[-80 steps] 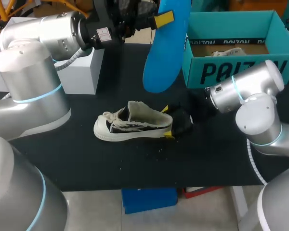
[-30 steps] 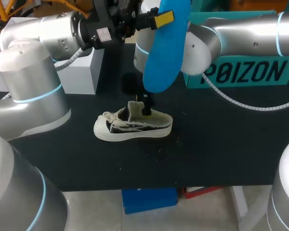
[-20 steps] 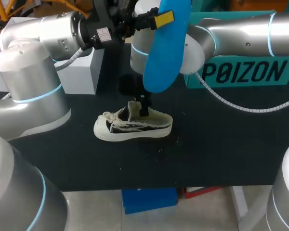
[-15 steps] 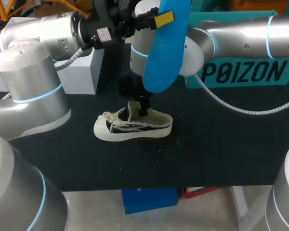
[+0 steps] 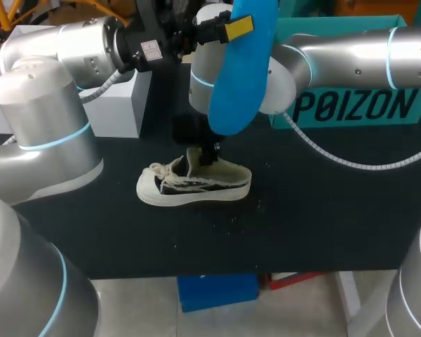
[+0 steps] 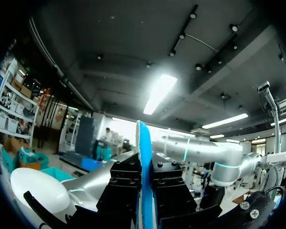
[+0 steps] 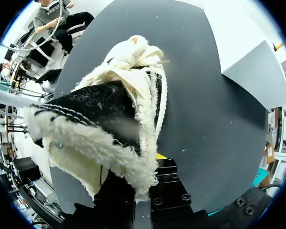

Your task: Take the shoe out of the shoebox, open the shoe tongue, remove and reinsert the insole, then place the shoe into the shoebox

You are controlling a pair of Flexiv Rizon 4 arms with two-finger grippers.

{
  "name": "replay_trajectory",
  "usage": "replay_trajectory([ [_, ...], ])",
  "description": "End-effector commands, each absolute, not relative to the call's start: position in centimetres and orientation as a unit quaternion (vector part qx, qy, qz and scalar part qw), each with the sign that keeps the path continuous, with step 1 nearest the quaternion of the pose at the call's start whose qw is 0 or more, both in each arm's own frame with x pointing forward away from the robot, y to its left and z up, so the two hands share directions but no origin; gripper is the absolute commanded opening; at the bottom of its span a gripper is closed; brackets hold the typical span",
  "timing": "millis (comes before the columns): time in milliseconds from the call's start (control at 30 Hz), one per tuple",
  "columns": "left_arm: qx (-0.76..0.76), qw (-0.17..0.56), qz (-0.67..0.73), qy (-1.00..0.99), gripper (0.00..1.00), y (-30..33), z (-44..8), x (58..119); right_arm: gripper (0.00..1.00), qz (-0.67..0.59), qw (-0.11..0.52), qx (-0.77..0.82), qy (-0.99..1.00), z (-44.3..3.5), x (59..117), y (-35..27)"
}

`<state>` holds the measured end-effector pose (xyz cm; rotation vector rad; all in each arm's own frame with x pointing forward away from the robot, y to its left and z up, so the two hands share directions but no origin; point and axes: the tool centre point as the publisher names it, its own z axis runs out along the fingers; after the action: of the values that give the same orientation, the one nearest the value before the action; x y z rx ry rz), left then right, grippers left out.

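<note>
**Desk:** What's closest to you on the table?

**Me:** The shoe (image 5: 194, 184). It rests on its sole on the black table (image 5: 316, 225), out of the box. Its toe points toward my left arm's side and its heel toward the right. Through the right wrist camera I look straight at its fleecy lining.

**Desk:** And the right gripper?

**Me:** My right arm comes in from the right and reaches past the middle. The right gripper (image 5: 210, 151) sits on top of the shoe's opening. In the wrist view its fingers stand narrow, with the fleecy edge of the tongue (image 7: 119, 160) pinched between them, so I have hold of the tongue.

**Desk:** The left one?

**Me:** It's higher and further back. The left gripper (image 5: 230, 29) is clamped on the blue insole (image 5: 238, 77). The insole hangs upright above the shoe, clear of it, and hides part of my right arm. In the left wrist view a black finger presses flat against each face of the insole.

**Desk:** Anything behind that?

**Me:** A white box (image 5: 119, 105) stands at the left rear, below my left arm. The teal shoebox (image 5: 358, 105) is at the right rear. My right arm crosses over its top, so I can't see inside it.
</note>
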<state>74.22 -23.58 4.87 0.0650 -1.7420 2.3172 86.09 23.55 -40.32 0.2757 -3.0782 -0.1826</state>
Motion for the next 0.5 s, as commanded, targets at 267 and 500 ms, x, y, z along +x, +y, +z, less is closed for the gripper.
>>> replay_trajectory([
  [267,0.021,0.121,0.793,-0.597,0.00,-23.6,4.8,74.2,0.00,-0.058,0.022,0.088,-0.994,-40.3,86.0,23.6],
  [500,0.021,0.121,0.793,-0.597,0.00,-23.6,4.8,74.2,0.00,-0.058,-0.002,0.102,-0.993,-35.0,87.2,21.9],
])
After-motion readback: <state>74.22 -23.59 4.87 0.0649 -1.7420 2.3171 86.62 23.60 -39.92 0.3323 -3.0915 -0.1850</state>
